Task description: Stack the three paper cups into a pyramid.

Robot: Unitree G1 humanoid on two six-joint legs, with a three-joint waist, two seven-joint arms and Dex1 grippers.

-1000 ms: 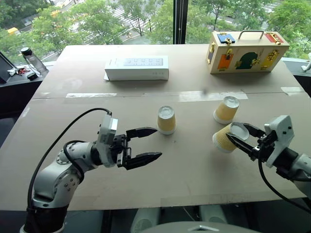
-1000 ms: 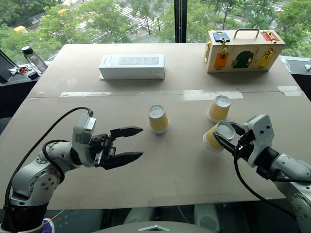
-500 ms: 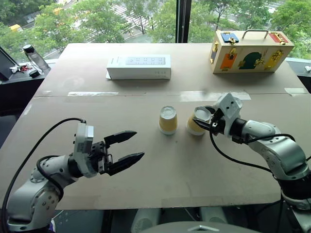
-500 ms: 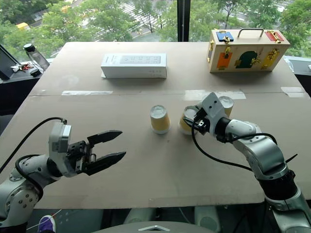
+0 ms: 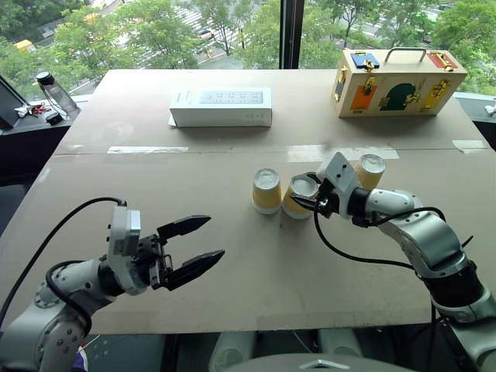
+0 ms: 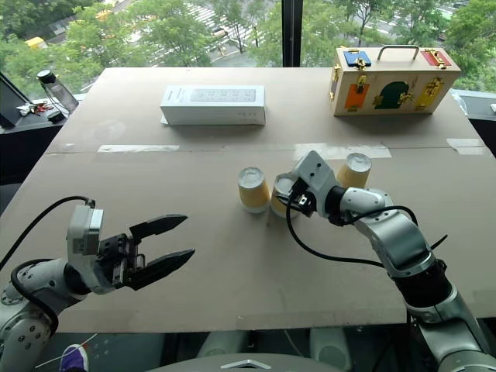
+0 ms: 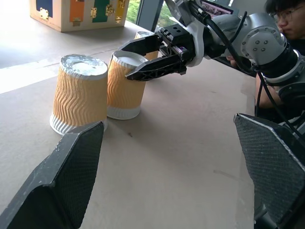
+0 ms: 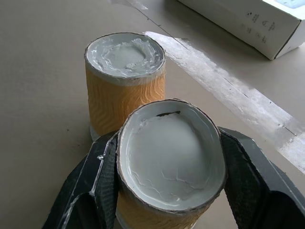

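Middle cup [image 5: 298,196] is clamped near its upturned base by the right gripper [image 5: 304,200], set just beside the left cup [image 5: 266,191] at table [image 5: 116,178] centre. Third cup [image 5: 370,171] is seen at 2 o'clock from the pair, apart. All are inverted. Left gripper [image 5: 200,246] is held released at 7 o'clock, well apart. White box [image 5: 221,107] at 11 o'clock, wooden latch box [image 5: 399,81] at 1 o'clock.

My silver-grey jointed arms, black cables looping along each, white wrist blocks, left hand [image 5: 192,249] and right hand [image 5: 304,201] with black textured fingers
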